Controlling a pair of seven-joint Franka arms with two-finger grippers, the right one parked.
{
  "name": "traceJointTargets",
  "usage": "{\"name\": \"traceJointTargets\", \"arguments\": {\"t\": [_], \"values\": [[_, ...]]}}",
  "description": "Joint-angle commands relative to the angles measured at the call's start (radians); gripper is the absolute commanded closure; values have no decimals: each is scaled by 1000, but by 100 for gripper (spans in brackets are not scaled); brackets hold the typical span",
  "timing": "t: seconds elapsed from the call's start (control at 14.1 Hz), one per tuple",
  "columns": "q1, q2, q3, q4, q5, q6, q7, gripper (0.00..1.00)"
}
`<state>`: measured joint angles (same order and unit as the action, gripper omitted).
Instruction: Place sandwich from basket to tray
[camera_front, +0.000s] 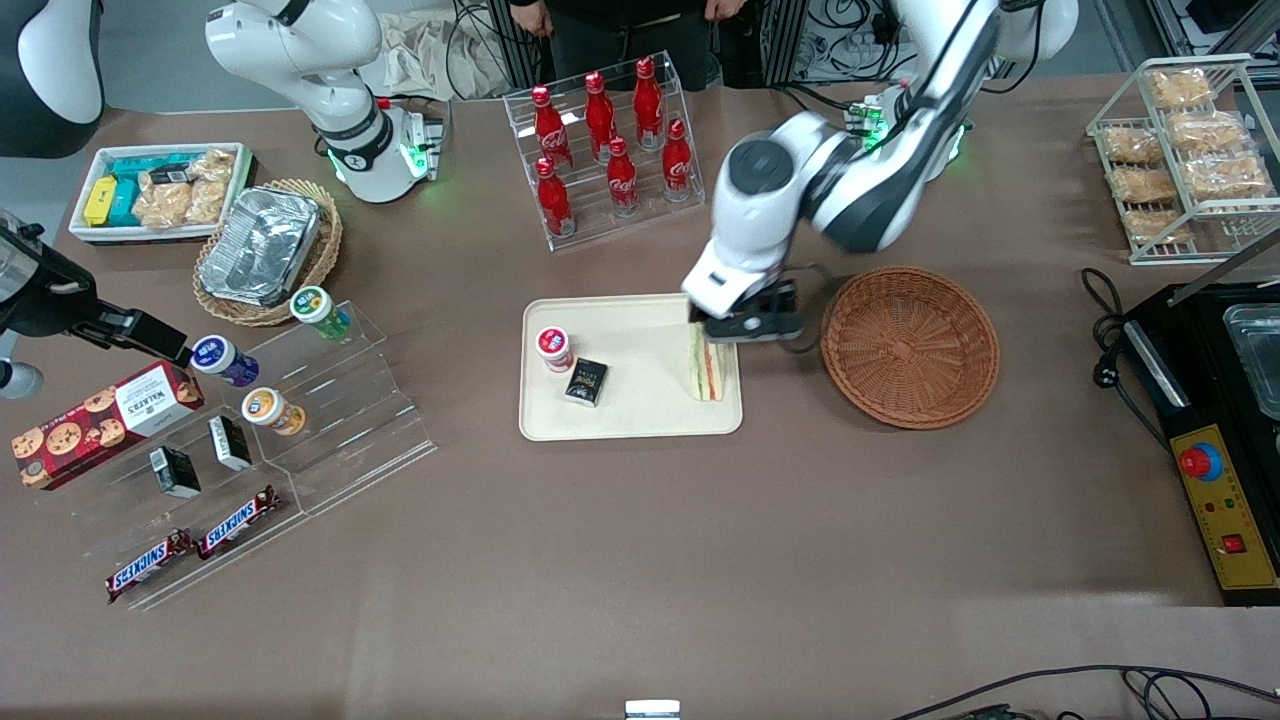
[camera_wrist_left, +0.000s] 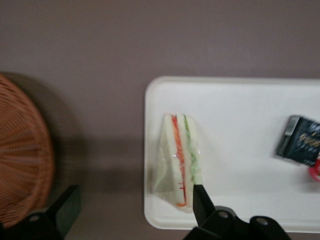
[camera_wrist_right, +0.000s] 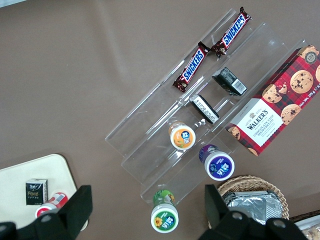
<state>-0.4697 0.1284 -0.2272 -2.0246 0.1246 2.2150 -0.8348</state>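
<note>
The small triangular wedge sandwich (camera_front: 706, 371) with white bread and orange-red and green filling lies on the flat cream rectangular plastic tray (camera_front: 640, 420), at the tray's end nearest the round reddish-brown woven wicker basket (camera_front: 910, 346), which sits beside the tray on the brown bench (camera_front: 640, 560) toward the working arm's end. The left arm's gripper (camera_front: 745, 326) hangs well above the tray's edge, farther from the front camera than the sandwich. In the left wrist view its fingers (camera_wrist_left: 202, 202) are spread wide and released, one over the sandwich's (camera_wrist_left: 178, 162) tip and the other out over the bench near the basket (camera_wrist_left: 22, 150). Also on the tray (camera_wrist_left: 235, 110) are a small black packet (camera_front: 586, 382) and a red-lidded white cup (camera_front: 554, 348), both well apart from the sandwich.
</note>
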Motion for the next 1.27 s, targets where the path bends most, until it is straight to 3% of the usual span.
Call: {"name": "traceJointTargets", "arguments": {"t": [0.0,0.21,0.5,0.71,1.2], "values": [[84,-133,-1,-10,-2,-81,72,1],[195,-184,-4,65,-58,-220,217,1],[295,-213,-1,142,-62,-323,347,1],[387,-266,-1,135,-138,-431,553,1],[447,-282,41,194,-100,-475,678,1]]}}
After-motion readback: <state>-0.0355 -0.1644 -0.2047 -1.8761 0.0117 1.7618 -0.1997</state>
